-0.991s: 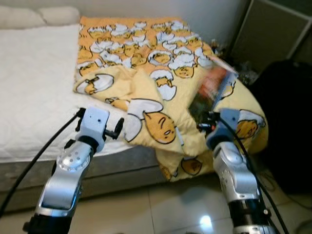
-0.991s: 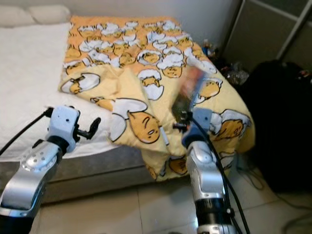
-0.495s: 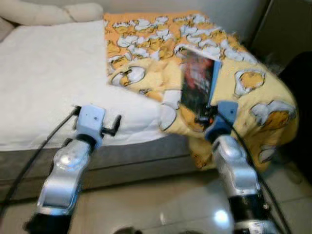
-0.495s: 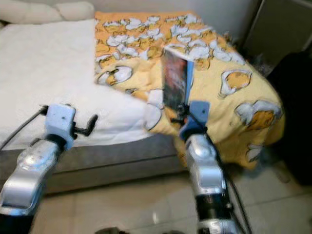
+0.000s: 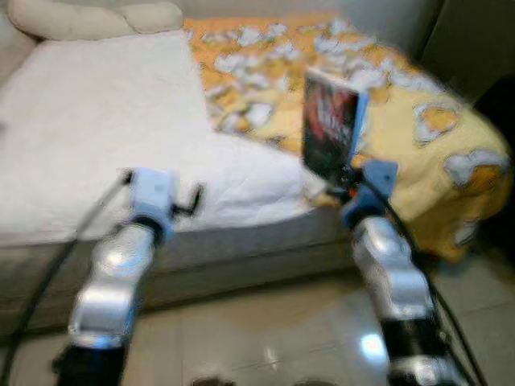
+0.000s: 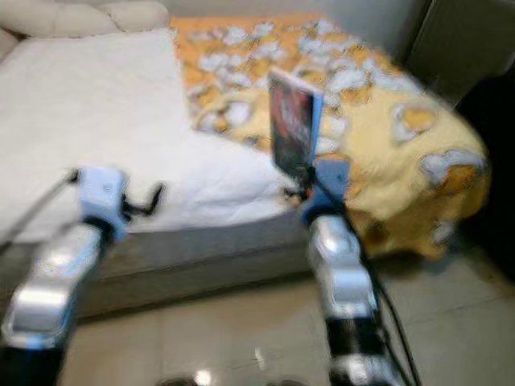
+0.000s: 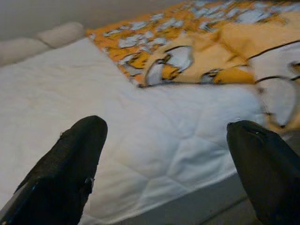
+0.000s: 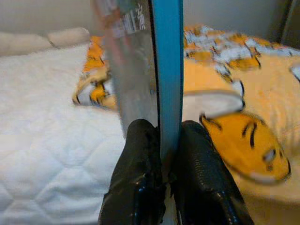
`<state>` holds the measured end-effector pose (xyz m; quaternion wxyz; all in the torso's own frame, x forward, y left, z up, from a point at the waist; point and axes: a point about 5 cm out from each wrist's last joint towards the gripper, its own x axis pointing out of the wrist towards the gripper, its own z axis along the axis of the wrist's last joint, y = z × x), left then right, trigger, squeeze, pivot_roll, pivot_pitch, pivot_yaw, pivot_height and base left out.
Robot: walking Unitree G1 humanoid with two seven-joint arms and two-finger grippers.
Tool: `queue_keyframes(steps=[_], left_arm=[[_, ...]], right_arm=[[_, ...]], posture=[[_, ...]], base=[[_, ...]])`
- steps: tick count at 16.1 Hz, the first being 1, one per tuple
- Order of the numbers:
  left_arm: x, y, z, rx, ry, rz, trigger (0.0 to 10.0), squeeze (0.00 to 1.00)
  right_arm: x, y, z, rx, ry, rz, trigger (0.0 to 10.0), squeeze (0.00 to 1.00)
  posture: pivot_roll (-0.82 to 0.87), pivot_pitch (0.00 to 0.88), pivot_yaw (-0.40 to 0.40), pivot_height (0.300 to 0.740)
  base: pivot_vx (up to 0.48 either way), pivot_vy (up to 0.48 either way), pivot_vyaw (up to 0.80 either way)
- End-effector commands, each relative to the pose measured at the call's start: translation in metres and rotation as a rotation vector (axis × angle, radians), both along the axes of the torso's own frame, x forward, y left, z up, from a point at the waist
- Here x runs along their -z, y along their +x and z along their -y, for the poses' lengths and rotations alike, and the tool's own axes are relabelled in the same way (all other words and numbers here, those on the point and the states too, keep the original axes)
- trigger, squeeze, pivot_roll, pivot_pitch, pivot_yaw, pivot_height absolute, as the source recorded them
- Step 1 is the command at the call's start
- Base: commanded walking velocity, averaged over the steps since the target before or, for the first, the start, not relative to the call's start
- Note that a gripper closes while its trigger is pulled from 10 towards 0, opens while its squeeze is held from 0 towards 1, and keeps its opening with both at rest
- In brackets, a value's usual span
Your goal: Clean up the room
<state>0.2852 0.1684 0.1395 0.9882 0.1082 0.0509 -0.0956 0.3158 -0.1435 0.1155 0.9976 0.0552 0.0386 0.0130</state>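
At the far left, cream pillows (image 5: 96, 16) lie at the head of the bed (image 5: 96, 145), whose white quilted mattress reaches the near edge. The left gripper (image 5: 189, 201) hovers in front of that edge, above the tiled floor (image 5: 241, 322); its wrist view shows what the blurred head views cannot, the two black fingers (image 7: 70, 164) standing wide apart with only mattress between them. Further right, the yellow-and-orange cartoon blanket (image 5: 418, 129) covers the bed's right half and hangs over its corner. The right gripper (image 5: 344, 186) holds a book (image 5: 330, 133) upright in front of the blanket. The head views show the book's dark cover and blue edge; the right wrist view shows the fingers (image 8: 140, 173) pressed together on its blue spine (image 8: 168, 70), one on each side.
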Motion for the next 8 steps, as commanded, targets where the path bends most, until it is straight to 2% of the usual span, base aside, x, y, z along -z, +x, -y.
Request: queue_keyframes(steps=[1, 7, 8], left_arm=[[-0.0032, 0.0026, -0.0071, -0.027, 0.007, 0.004, 10.0, 0.00], [-0.0040, 0.0035, -0.0073, -0.034, -0.004, 0.008, 10.0, 0.00], [-0.0048, 0.0043, -0.0071, -0.040, -0.019, 0.015, 10.0, 0.00]], right_arm=[[-0.0146, 0.0045, -0.0024, 0.002, 0.014, 0.056, 10.0, 0.00], [-0.0133, 0.0043, -0.0057, -0.017, 0.010, 0.050, 10.0, 0.00], [-0.0132, 0.0046, -0.0064, -0.020, 0.010, 0.047, 10.0, 0.00]], posture=[[-0.02, 0.000, -0.013, 0.740], [-0.02, 0.000, -0.016, 0.740], [-0.02, 0.000, -0.016, 0.740]], base=[[0.000, 0.446, 0.00], [0.000, 0.448, 0.00], [0.000, 0.000, 0.00]])
